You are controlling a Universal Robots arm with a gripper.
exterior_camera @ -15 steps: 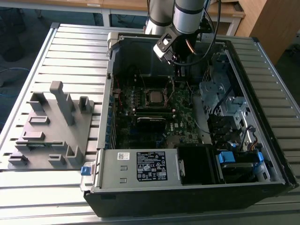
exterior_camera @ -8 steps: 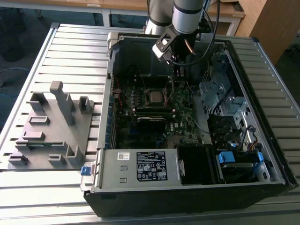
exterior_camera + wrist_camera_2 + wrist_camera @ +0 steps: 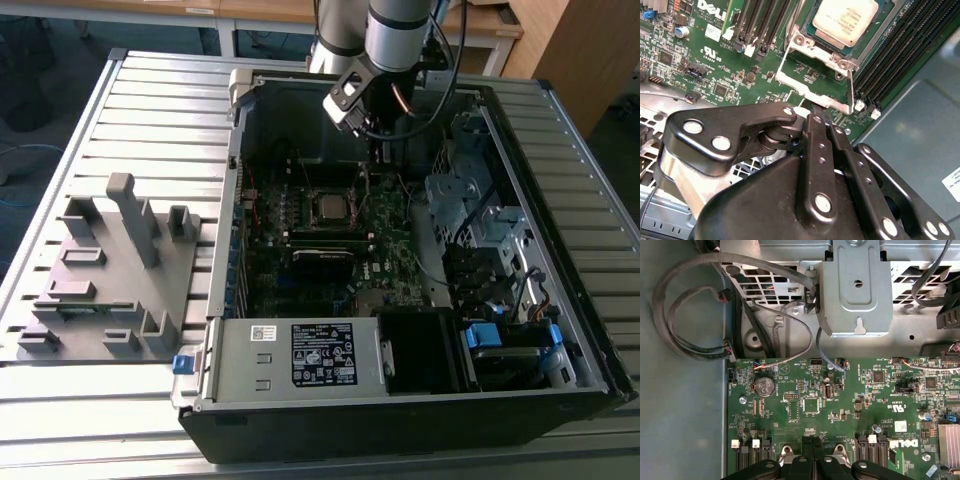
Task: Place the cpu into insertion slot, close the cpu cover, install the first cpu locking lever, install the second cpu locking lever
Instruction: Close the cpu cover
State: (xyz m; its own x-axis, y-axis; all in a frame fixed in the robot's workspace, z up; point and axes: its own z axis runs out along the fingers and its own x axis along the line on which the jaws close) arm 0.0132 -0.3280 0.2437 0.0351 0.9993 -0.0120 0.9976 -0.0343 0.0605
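Second wrist view: cpu [image 3: 845, 20] seated in insertion slot [image 3: 807, 45]; cpu cover [image 3: 812, 96] open, tilted up. Gripper [image 3: 818, 117] closed, empty, tips at the cover's free edge. I'd push slowly, centred, to avoid slipping.

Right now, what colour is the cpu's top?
The cpu top is pale silver-grey metal; the second wrist view shows it best.

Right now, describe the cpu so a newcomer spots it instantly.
Look into the open computer case on the slatted table, at its green motherboard. Near the board's middle sits the cpu. It is the lone flat square with a dull silver top, unlike the long black slots flanking it and the hollow silvery cpu cover beside it.
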